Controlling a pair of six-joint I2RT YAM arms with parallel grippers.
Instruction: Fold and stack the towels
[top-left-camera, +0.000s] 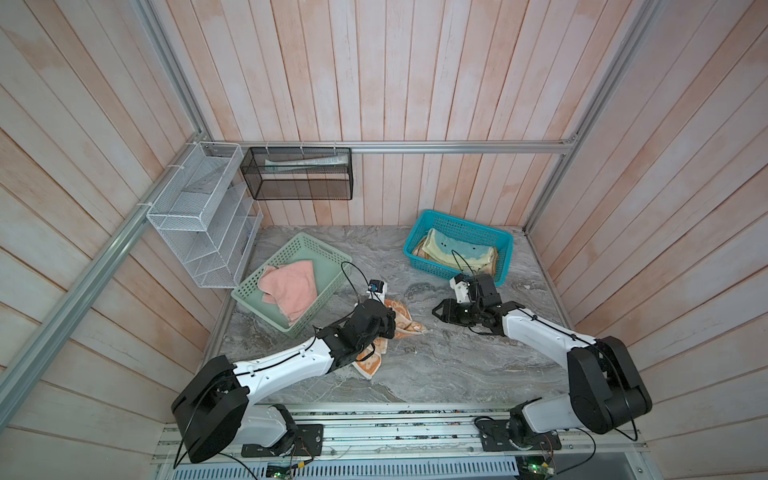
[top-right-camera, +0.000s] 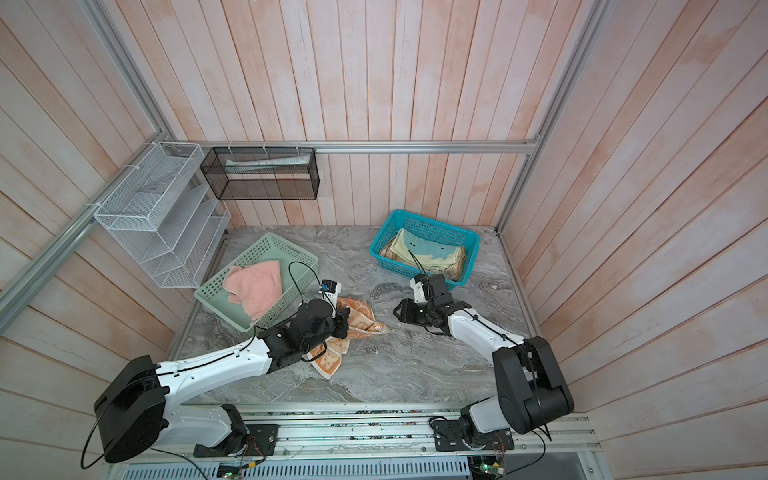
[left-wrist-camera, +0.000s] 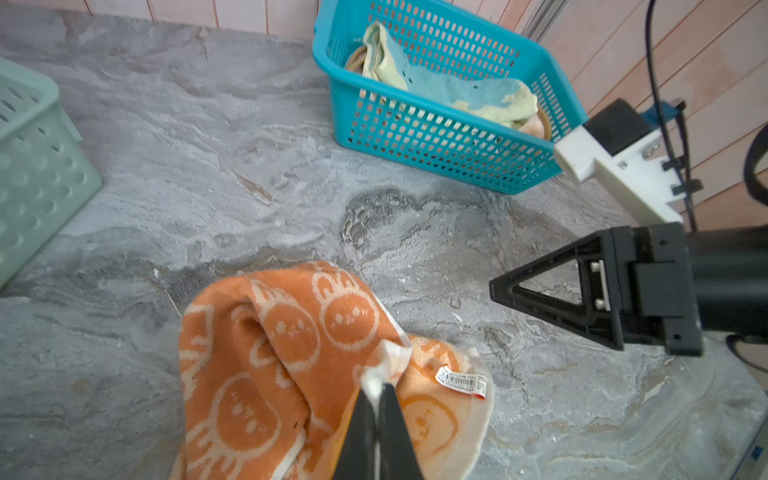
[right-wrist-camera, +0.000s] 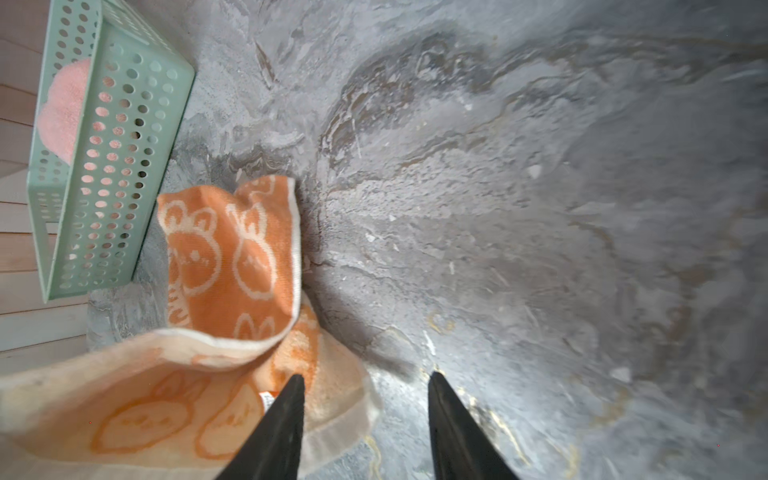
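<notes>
Left pincer (left-wrist-camera: 377, 388) clamped, crumpled orange terry towel (left-wrist-camera: 282, 332)

Soft even daylight, faint shadows, wide-angle bowing, blurred wrist-view edges

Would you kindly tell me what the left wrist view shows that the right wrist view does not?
Only the left wrist view: the teal plastic basket holding the folded pale yellow-green towel, and the left gripper shut on the cream edge of the orange towel with cream bunnies. Only the right wrist view: the salmon pink towel inside the mint-green plastic basket. Both: the orange towel, the mint-green basket, the open right gripper and the grey marble table.
</notes>
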